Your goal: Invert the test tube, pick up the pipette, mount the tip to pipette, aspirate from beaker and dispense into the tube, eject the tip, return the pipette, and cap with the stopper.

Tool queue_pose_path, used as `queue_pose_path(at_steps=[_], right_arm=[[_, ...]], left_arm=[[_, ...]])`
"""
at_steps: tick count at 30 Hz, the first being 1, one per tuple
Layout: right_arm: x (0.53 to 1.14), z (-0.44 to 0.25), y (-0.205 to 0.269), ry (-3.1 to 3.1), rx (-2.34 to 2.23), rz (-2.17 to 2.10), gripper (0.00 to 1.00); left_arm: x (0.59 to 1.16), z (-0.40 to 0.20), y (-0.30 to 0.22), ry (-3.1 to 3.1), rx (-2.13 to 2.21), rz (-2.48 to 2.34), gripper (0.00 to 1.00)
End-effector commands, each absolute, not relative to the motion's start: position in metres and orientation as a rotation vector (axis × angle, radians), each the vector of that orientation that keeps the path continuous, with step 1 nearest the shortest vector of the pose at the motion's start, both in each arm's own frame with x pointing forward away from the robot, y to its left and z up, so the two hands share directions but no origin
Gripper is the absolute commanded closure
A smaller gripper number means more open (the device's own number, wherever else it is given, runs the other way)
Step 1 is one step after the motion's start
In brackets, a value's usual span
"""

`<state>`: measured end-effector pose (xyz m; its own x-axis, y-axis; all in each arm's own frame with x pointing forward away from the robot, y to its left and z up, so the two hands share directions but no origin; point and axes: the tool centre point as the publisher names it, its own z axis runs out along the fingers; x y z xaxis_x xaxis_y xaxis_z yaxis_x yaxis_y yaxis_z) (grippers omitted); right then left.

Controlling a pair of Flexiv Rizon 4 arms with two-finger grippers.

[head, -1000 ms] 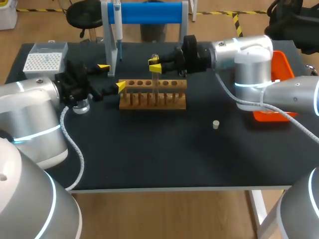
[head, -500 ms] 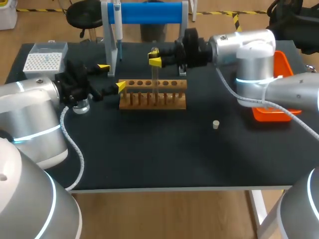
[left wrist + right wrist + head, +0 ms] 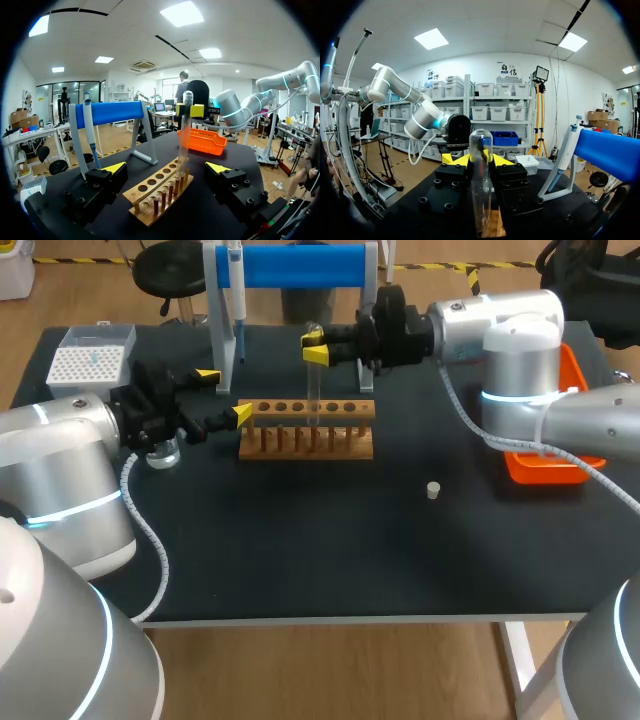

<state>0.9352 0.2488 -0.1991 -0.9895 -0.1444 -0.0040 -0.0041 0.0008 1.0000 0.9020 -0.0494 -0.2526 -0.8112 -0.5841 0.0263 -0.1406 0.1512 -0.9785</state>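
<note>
Head view; clock directions are taken from the wooden rack (image 3: pixel 307 430), which stands on the far half of the black bench (image 3: pixel 330 550).

Right arm: comes in from 2 o'clock. The right pincer (image 3: pixel 314 348) pinches the test tube (image 3: pixel 312 390) near its upper end, one yellow tip on each side. The tube is upright, over the rack's row of holes and about mid-row. Its lower end reaches the rack's top board. Cannot tell whether it sits inside a hole or just above one. In the right wrist view the clear glass runs straight down between the two fingers, rounded end uppermost.

Left arm: comes in from 9 o'clock. The left pincer (image 3: pixel 225 395) is spread wide and closed on nothing. One tip lies just beside the rack's left end, the other farther off at 10 o'clock. In the left wrist view the rack lies ahead, in line with the gap between the open fingers and untouched by them.

Other items:
- Pipette (image 3: pixel 236 300): hangs upright at the left post of the blue-barred stand (image 3: pixel 290 265), at 12 o'clock behind the rack.
- Tip box (image 3: pixel 92 360): at 10 o'clock, near the bench's far left corner.
- Beaker (image 3: pixel 163 452): at 9 o'clock, partly under the left arm's wrist.
- Stopper (image 3: pixel 433 490): at 4 o'clock, alone on the bench, well apart from the rack.
- Orange tray (image 3: pixel 548 470): at 3 o'clock, partly hidden behind the right arm.
</note>
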Motion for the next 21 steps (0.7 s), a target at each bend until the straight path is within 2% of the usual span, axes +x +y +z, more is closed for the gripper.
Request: queue_pose_path(at_steps=[1, 15, 21], right_arm=[[0.929, -0.195, 0.244, -2.164, 0.149, -2.146, 1.00], [0.929, -0.195, 0.244, -2.164, 0.149, -2.146, 1.00], [0.939, -0.198, 0.229, -2.052, -0.352, -1.864, 1.00]], left_arm=[[0.901, -0.254, -0.051, 2.068, -0.698, -1.696, 0.00], [0.901, -0.254, -0.051, 2.068, -0.698, -1.696, 0.00], [0.901, -0.254, -0.051, 2.068, -0.698, -1.696, 0.00]])
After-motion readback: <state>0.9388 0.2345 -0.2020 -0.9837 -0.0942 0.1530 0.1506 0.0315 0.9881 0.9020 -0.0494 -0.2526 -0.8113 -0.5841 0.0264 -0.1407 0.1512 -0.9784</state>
